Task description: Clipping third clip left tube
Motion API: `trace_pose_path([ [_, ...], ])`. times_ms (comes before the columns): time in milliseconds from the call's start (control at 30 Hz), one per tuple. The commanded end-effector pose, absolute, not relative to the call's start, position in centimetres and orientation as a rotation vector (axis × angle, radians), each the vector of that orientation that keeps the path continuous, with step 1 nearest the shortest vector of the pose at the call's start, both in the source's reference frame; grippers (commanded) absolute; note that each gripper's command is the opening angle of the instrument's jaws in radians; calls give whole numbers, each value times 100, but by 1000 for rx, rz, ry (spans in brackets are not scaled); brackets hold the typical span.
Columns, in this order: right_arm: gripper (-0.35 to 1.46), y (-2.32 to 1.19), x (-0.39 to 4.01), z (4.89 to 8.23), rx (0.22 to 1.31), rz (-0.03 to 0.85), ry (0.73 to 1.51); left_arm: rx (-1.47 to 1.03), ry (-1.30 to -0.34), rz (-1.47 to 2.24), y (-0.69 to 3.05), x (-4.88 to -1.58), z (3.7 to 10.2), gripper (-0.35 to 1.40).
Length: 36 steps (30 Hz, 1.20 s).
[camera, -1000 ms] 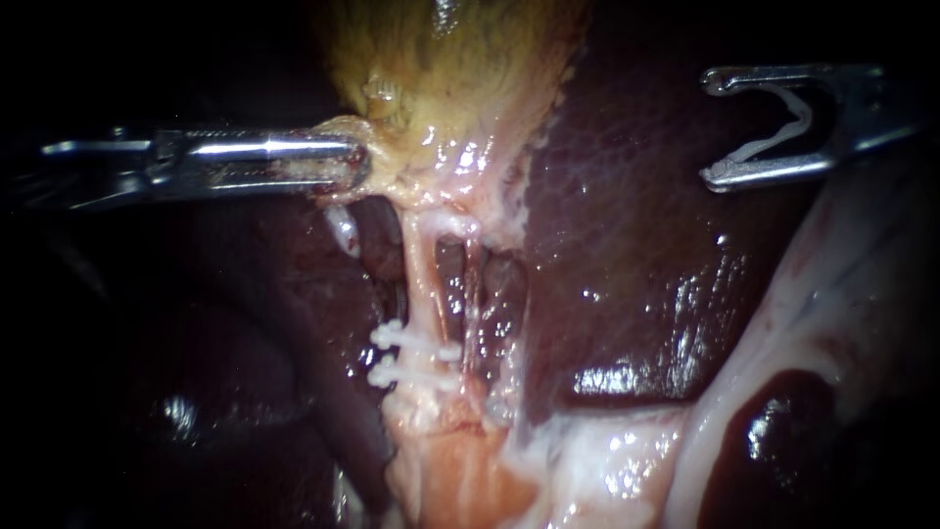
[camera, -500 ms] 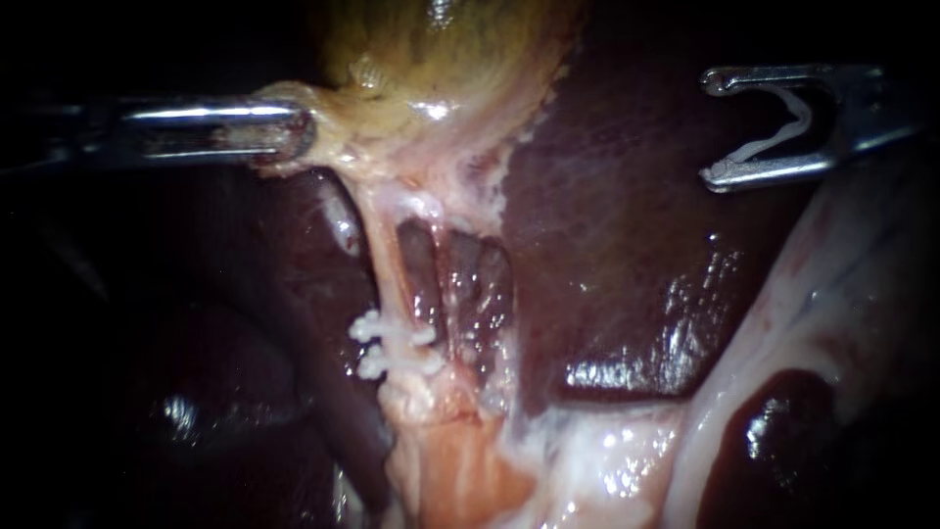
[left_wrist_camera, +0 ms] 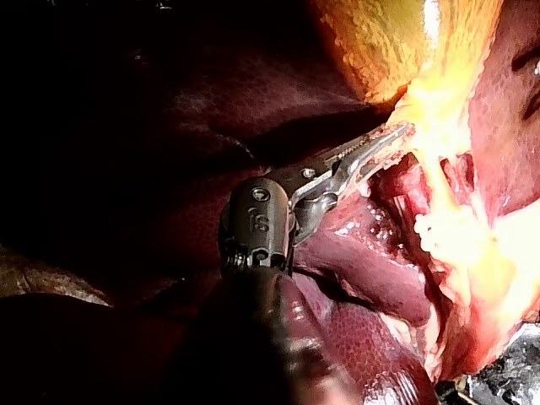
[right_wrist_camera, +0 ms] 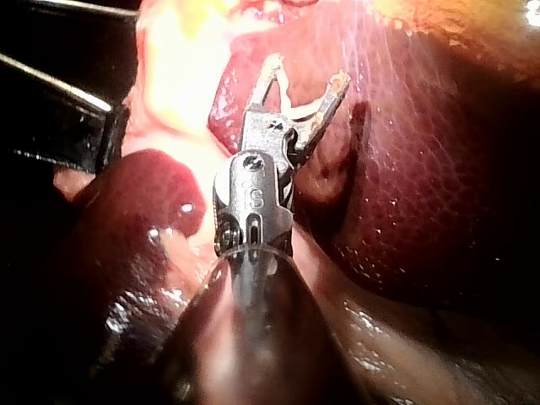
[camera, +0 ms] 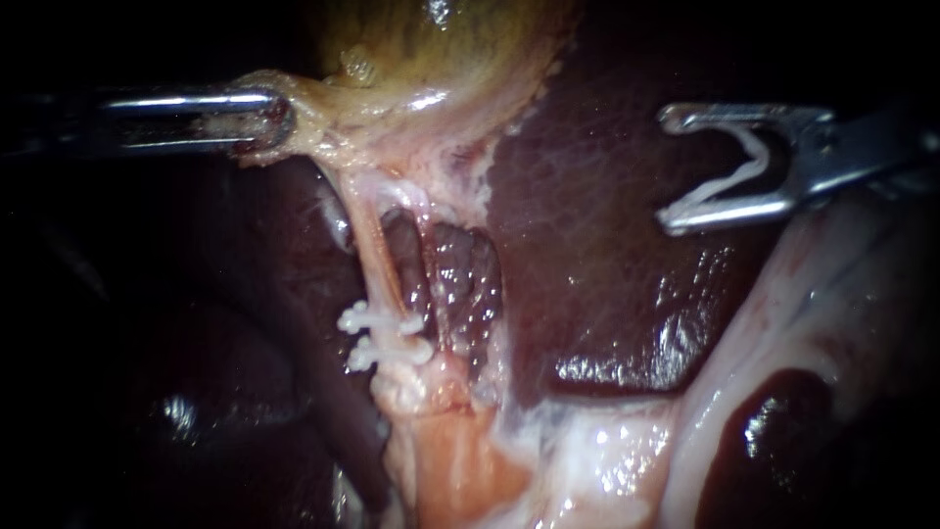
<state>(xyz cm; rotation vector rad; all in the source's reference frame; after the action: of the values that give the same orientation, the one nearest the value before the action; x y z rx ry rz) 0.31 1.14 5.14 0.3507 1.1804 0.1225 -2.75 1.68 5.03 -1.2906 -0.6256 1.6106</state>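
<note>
My left instrument (camera: 266, 120) comes in from the left, its jaws shut on the pale edge of the yellow gallbladder (camera: 441, 39), and holds it taut. Below it the left tube (camera: 377, 260) runs down to two white clips (camera: 384, 335) across it. My right instrument (camera: 670, 168) hovers over the liver (camera: 587, 255), well right of the tube. Its jaws stand wide apart with an open white clip (camera: 729, 178) seated between them. In the left wrist view the jaws (left_wrist_camera: 384, 139) grip pale tissue. The right wrist view shows the loaded clip (right_wrist_camera: 297, 105) ahead of the tool.
Dark red liver lies on both sides of the tubes. Behind the tubes is a dark window (camera: 455, 279). Pale fatty tissue (camera: 607, 460) spreads below, with a whitish fold (camera: 803, 294) at the right. In the right wrist view my left instrument's shaft (right_wrist_camera: 59, 118) is out of sight.
My left instrument has drawn the gallbladder edge further left and a little up, stretching the clipped tube. My right instrument has moved left and down toward the tubes, carrying the clip.
</note>
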Motion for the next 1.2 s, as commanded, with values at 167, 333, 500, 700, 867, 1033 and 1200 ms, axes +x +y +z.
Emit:
trace_pose_path([
  [167,50,81,77,520,443,160,1190,-1290,-624,1611,168,-276,504,-35],
  [333,50,59,116,524,514,194,1191,-1290,-624,1611,167,-276,504,-35],
  [500,50,47,146,527,562,219,1201,-1290,-623,1611,167,-277,504,-35],
  [700,50,45,171,531,594,257,1209,-1290,-622,1610,167,-278,504,-35],
  [867,50,46,184,540,611,290,1201,-1290,-621,1610,167,-279,504,-35],
  [1033,50,47,189,560,625,319,1190,-1289,-621,1610,166,-279,504,-35],
  [1200,50,52,192,583,629,333,1184,-1289,-620,1610,166,-279,503,-35],
])
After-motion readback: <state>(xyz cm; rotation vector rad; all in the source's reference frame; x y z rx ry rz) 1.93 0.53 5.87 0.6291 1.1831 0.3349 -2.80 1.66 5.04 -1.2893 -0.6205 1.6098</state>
